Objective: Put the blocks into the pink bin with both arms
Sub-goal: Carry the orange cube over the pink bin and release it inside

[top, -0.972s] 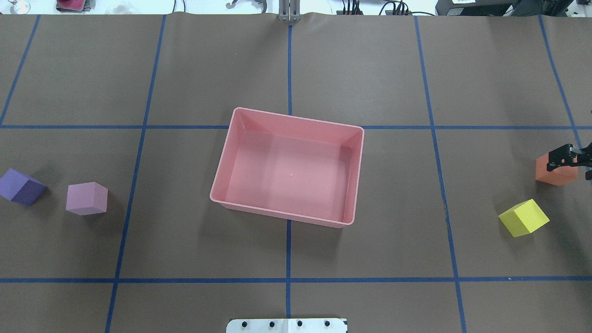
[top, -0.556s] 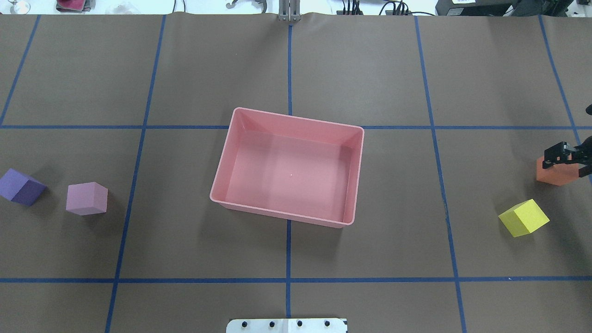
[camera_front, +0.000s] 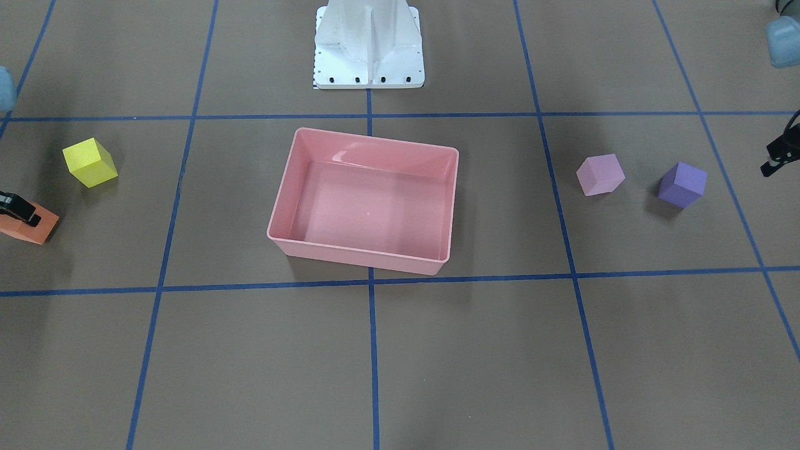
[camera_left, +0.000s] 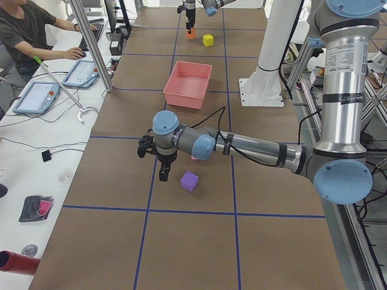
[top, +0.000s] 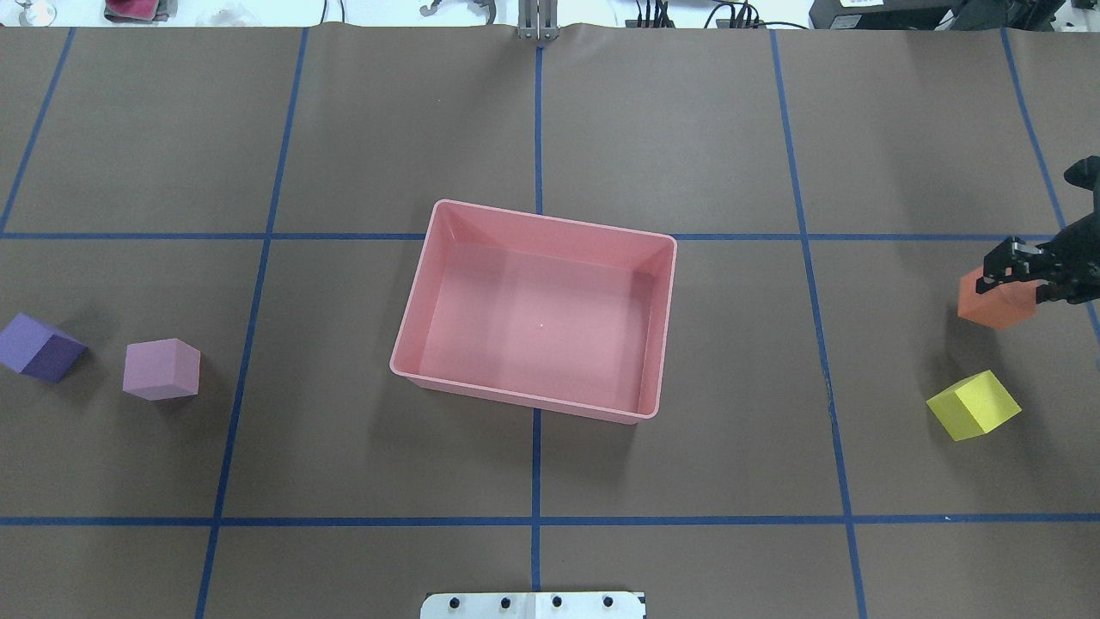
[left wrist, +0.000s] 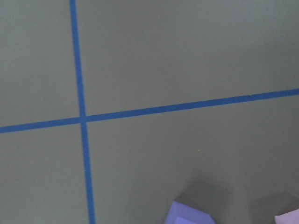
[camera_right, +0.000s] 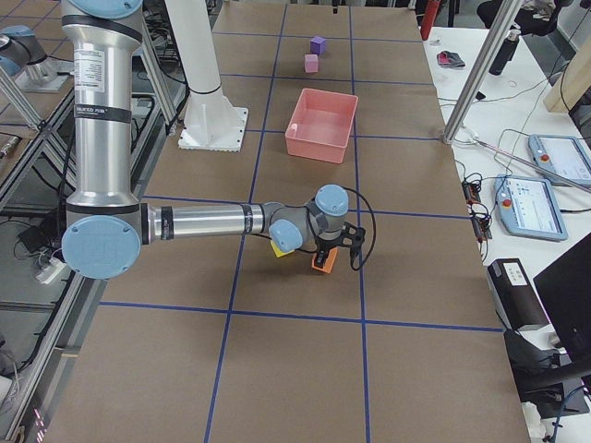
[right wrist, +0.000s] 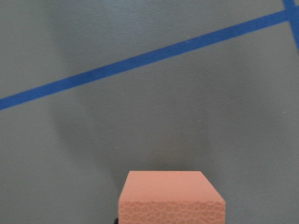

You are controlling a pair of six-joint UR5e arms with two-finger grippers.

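My right gripper (top: 1024,273) is shut on the orange block (top: 988,303) and holds it off the table at the far right; the block fills the bottom of the right wrist view (right wrist: 172,198). The yellow block (top: 973,406) lies nearer the robot. The pink bin (top: 550,234) stands empty in the middle. The pink-lilac block (top: 161,368) and the purple block (top: 39,346) lie at the far left. My left gripper (camera_front: 778,157) hovers beyond the purple block (camera_front: 682,184), outside the overhead view; I cannot tell whether it is open or shut.
The white base pedestal (camera_front: 369,47) stands on the near side of the bin. Blue tape lines cross the brown table cover. An operator (camera_left: 36,30) sits at a side desk with tablets beyond the far table edge.
My right gripper has risen and moved toward the bin with the orange block in it. The other blocks and the bin have not moved.
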